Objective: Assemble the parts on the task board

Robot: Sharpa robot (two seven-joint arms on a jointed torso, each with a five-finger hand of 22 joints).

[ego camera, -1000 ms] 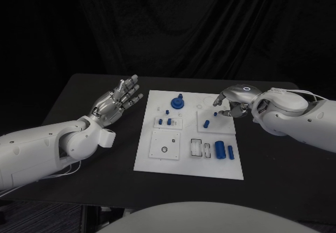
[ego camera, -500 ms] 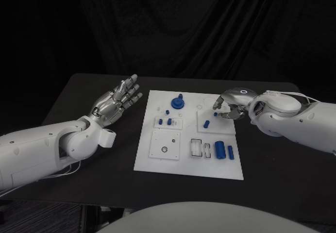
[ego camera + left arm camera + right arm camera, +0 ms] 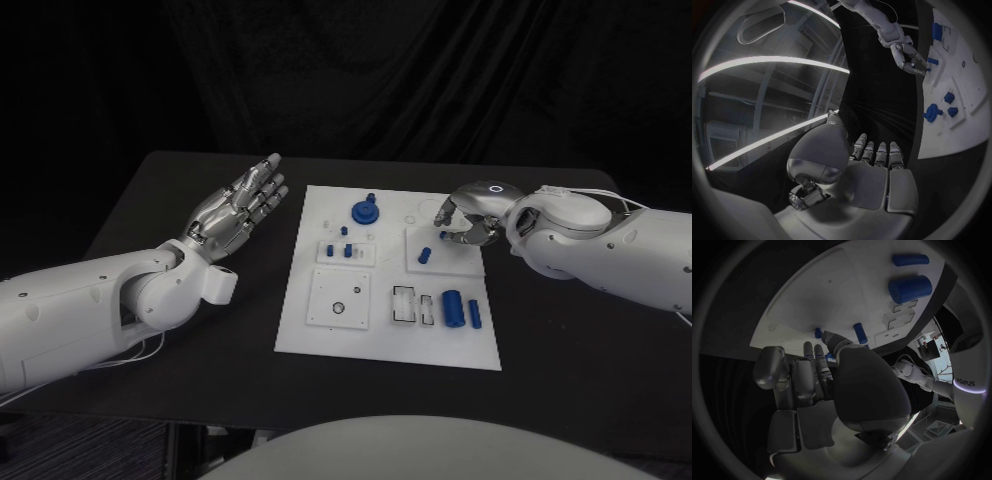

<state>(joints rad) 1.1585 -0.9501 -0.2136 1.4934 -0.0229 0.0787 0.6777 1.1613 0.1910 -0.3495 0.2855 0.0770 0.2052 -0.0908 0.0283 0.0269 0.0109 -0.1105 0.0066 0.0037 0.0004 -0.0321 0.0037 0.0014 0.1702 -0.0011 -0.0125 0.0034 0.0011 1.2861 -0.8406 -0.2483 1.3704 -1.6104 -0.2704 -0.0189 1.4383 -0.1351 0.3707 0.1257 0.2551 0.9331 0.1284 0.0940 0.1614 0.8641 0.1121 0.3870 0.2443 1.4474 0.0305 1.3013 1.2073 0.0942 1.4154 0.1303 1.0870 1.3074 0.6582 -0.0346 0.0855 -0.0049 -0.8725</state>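
Note:
The white task board lies in the middle of the table. On it are a round blue part, small blue pegs, a leaning blue peg, a thick blue cylinder and a slim blue bar. My right hand hangs over the board's far right part, fingers pointing down just right of the leaning peg, thumb apart, nothing seen in it. My left hand is raised left of the board, palm sideways, fingers stretched and empty. The left wrist view shows the right hand beside that peg.
The black table has bare room left and right of the board. Empty recesses and slots sit in the board's near half. A dark curtain hangs behind the table.
My right hand has shifted slightly left and drawn in over the board's far right part. The left hand and the parts have not moved.

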